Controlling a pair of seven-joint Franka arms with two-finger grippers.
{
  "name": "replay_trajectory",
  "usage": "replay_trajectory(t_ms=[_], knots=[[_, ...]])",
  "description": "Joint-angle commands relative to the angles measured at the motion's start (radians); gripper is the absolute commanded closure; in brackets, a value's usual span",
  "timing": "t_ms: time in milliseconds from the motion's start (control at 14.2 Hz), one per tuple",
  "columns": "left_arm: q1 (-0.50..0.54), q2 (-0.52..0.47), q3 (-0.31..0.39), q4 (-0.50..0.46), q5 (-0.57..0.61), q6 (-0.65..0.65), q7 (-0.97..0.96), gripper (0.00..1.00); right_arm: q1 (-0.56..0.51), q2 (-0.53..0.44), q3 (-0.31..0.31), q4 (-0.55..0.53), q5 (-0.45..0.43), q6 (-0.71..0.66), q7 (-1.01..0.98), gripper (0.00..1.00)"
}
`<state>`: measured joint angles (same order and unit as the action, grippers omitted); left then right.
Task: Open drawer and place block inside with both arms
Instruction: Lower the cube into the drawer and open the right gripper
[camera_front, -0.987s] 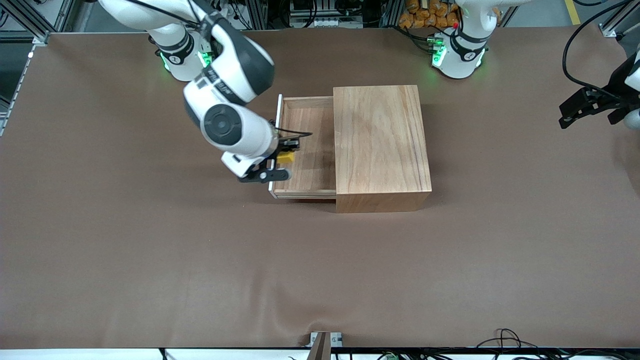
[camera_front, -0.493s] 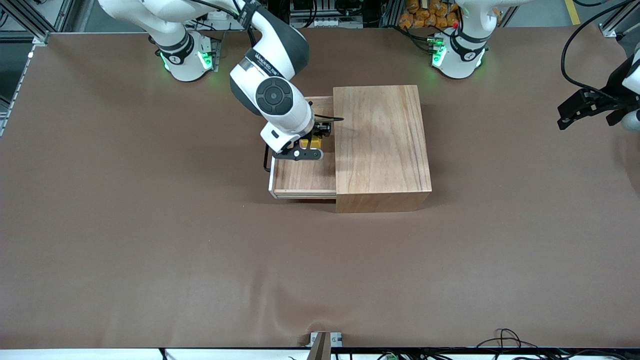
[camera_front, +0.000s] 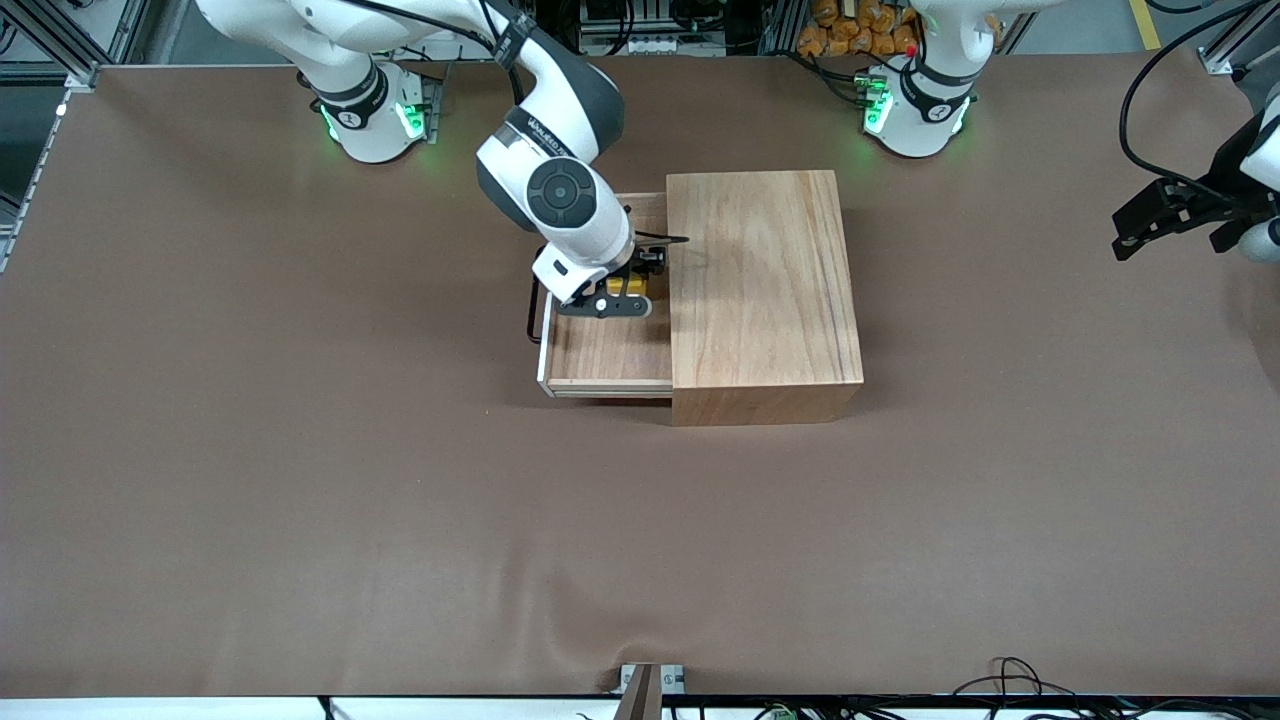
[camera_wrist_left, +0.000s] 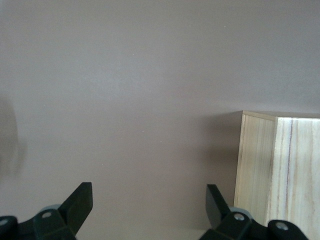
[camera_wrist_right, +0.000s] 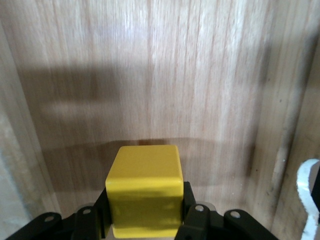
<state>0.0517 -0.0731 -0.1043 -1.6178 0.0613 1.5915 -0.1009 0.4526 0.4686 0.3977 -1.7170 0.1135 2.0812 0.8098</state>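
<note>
I have the right gripper just above centre of the front frame, hanging over the pulled-out drawer with its jaws pinching the block on two opposed side faces. In the right wrist view the block fills the lower middle of the frame, its top face clear and the drawer floor spread out beneath it, so I judge it is over the tray and not yet set down. It looks to me like a light, rigid cube with smooth flat faces; I expect it to sit steady in a flat pinch, though a loose grip could let it slide, and a short drop onto the wood should do it no harm. The sides are the right place to hold it, as now. The wooden box fills the centre of the frame beside the drawer. The left gripper waits at the right edge of the front frame, fingers spread apart over bare table.
</note>
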Motion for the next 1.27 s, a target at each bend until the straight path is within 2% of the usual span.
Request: replay_trajectory(t_ms=[0,564,846,1198], knots=[[0.004,-0.001,-0.006,-0.004,0.005,0.019,0.017,0.00,0.001,-0.028,-0.003,-0.020,-0.020,0.005,0.011,0.00],[0.000,0.004,-0.009,-0.005,0.005,0.027,0.017,0.00,-0.049,-0.074,-0.010,-0.004,-0.021,-0.032,0.008,0.00],[-0.004,0.004,-0.011,-0.005,0.003,0.027,0.017,0.00,-0.118,-0.081,-0.010,0.060,-0.025,-0.101,-0.004,0.00],[-0.021,0.004,-0.017,-0.002,0.003,0.027,0.018,0.00,-0.279,-0.105,-0.007,0.074,-0.023,-0.156,-0.252,0.00]])
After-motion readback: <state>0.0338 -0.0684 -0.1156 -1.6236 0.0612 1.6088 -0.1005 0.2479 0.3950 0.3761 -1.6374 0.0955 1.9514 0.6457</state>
